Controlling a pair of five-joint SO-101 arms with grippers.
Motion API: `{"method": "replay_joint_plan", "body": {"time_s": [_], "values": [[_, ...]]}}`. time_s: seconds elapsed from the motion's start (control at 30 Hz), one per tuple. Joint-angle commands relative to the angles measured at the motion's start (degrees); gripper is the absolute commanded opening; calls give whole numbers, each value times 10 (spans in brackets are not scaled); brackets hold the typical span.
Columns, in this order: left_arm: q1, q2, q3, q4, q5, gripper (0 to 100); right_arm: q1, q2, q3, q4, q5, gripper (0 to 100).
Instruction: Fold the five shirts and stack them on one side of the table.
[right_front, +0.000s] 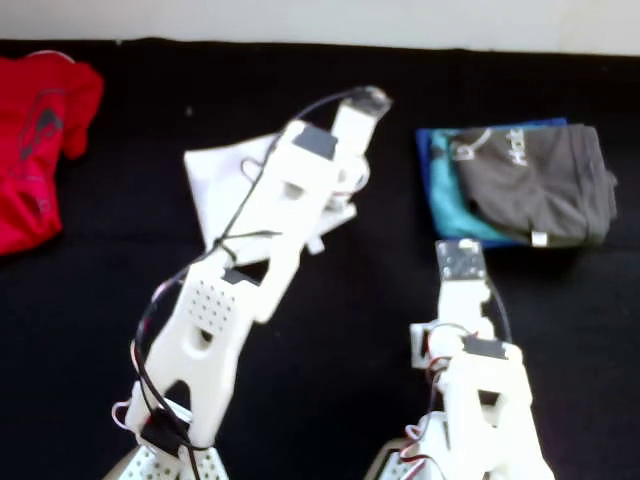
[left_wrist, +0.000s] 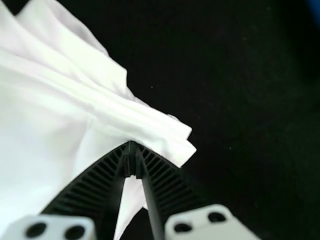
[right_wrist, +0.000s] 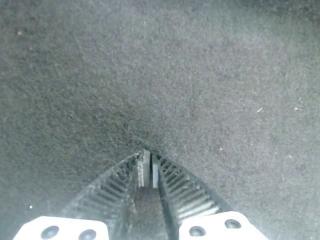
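The red shirt (right_front: 35, 150) lay crumpled and unfolded at the far left edge of the table (right_front: 340, 330). Mid-table, the white shirt (right_front: 215, 185) was partly folded, and the left gripper (left_wrist: 131, 150) had its jaws together, seemingly pinching a layered corner. The cloth looked light, limp and apt to slip apart, so a hold through all layers seemed best. The right gripper (right_wrist: 146, 160) was closed on nothing over bare table, near the folded stack (right_front: 520, 185) at the right

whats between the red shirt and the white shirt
The stretch is bare: in the high view, black table cover lies between the red shirt and the white shirt.
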Motion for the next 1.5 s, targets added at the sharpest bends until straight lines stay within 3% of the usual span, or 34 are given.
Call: {"method": "replay_joint_plan", "body": {"time_s": [0.0,0.2,0.37,0.5,0.6,0.73,0.9,1.07,1.47], "values": [[0,-58,-87,72,-4,14,4,0,7,-10,4,30],[-1,-79,-185,204,-7,14,-15,0,-94,87,3,30],[-82,-77,-204,207,-7,11,-41,7,-262,216,3,30],[-183,-65,-184,164,-7,10,-58,7,-385,261,2,30],[-223,-41,-182,125,-7,10,-104,17,-439,255,2,30],[-226,8,-185,81,-7,10,-175,97,-496,230,-11,30],[-228,63,-185,13,-4,10,-211,238,-592,190,-76,30],[-230,93,-185,-17,-4,10,-252,383,-683,182,-84,30],[-258,130,-185,-51,-4,10,-240,590,-800,182,-108,30]]}}
